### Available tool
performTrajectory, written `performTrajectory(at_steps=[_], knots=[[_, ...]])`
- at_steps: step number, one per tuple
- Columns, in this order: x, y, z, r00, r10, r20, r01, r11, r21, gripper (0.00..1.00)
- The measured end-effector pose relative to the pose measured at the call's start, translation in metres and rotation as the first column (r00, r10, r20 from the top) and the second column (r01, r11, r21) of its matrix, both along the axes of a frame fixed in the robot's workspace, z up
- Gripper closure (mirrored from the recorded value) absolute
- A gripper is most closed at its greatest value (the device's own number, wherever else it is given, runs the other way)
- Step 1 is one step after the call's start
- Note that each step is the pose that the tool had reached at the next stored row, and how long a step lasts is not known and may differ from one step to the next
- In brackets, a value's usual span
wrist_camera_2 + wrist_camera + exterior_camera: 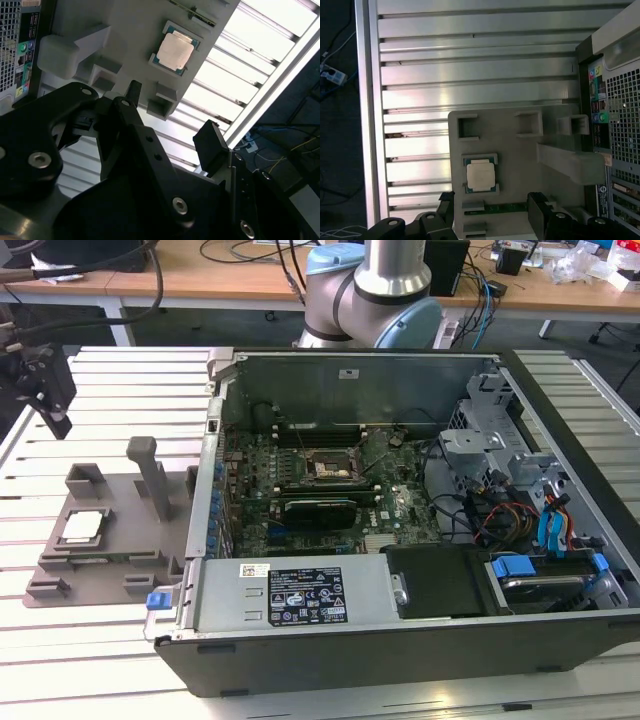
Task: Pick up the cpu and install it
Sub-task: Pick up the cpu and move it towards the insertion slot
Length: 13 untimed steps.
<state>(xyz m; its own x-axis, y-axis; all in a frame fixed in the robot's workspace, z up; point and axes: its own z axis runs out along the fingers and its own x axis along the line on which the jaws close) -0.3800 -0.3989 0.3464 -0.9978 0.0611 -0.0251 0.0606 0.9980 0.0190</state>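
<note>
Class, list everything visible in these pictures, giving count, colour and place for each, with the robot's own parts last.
cpu: one, silver-grey, lying in a recess of the tray.
tray: one, grey, on the table, at the exterior view's left of the case.
computer case: one, black, open, on the table.
motherboard: one, green, inside the case.
table: one, pale slatted metal, under everything.
arm: one, grey and pale blue, behind the case.
pincer: one, black, open, above the tray near the cpu.

One cpu (480, 176), one grey tray (520, 150), one open computer case (400, 660), one claw (492, 200), one slatted table (470, 75)
</note>
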Motion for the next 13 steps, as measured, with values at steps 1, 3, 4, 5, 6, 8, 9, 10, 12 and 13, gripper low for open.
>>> performTrajectory(at_steps=[1,3,4,5,6,8,9,10,12,13], knots=[[0.0000,0.0000,-0.0004,1.0000,0.000,-0.0001,0.000,1.0000,0.0000,0.31],[0.0000,0.0000,-0.0018,1.0000,0.000,-0.0001,0.000,1.0000,0.0000,0.31],[0.0000,0.0000,-0.0022,1.0000,0.000,-0.0001,0.000,1.0000,0.0000,0.31],[0.0000,0.0000,-0.0027,1.0000,0.000,-0.0001,0.000,1.0000,0.0000,0.31],[0.0000,0.0000,-0.0032,1.0000,0.000,-0.0001,0.000,1.0000,0.0000,0.31],[0.0000,0.0000,-0.0043,1.0000,0.000,0.0000,0.000,1.0000,0.0000,0.31],[0.0000,0.0000,-0.0048,1.0000,0.000,-0.0001,0.000,1.0000,0.0000,0.31],[0.0000,0.0000,-0.0051,1.0000,0.000,-0.0001,0.000,1.0000,0.0000,0.31],[0.0000,0.0000,-0.0064,1.0000,0.000,-0.0001,0.000,1.0000,0.0000,0.31],[0.0000,0.0000,-0.0069,1.0000,0.000,-0.0001,0.000,1.0000,-0.0001,0.31]])
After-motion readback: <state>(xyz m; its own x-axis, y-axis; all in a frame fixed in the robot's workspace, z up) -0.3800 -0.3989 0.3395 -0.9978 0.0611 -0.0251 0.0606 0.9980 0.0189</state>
